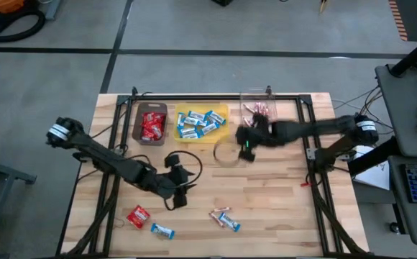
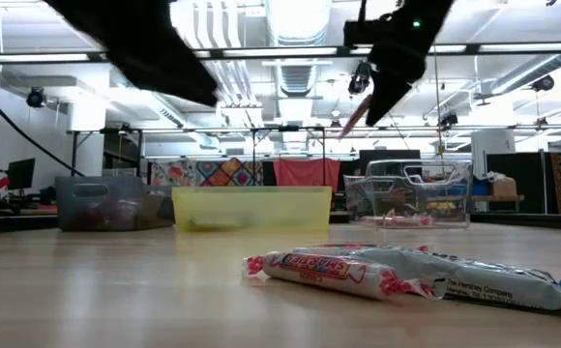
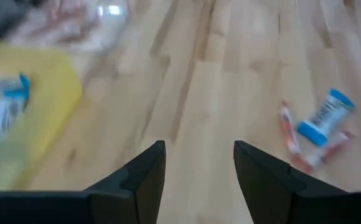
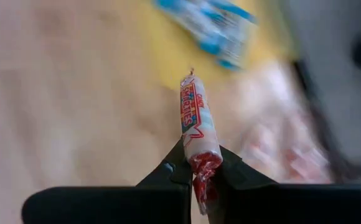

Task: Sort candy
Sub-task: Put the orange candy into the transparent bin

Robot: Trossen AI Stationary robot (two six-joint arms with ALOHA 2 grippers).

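Three bins stand along the far edge: a brown bin with red packets, a yellow bin with blue-and-white bars, and a clear bin with pink sticks. My right gripper hangs high near the clear bin, shut on a pink stick. My left gripper is open over the table's middle with nothing between its fingers. Loose candy lies near the front edge: a red packet, a blue-and-white bar, and a small cluster of a bar and sticks. My right gripper pinches the pink stick by its twisted end between its two fingertips. The rest of the stick juts out past the fingertips, in line with them. It is lifted clear of the table and slants downward in the low view.
A round loop of my right gripper's cable hangs over the wood in front of the yellow bin. A black frame runs round the table's far edge and sides. Bare wood lies between the bins and the loose candy.
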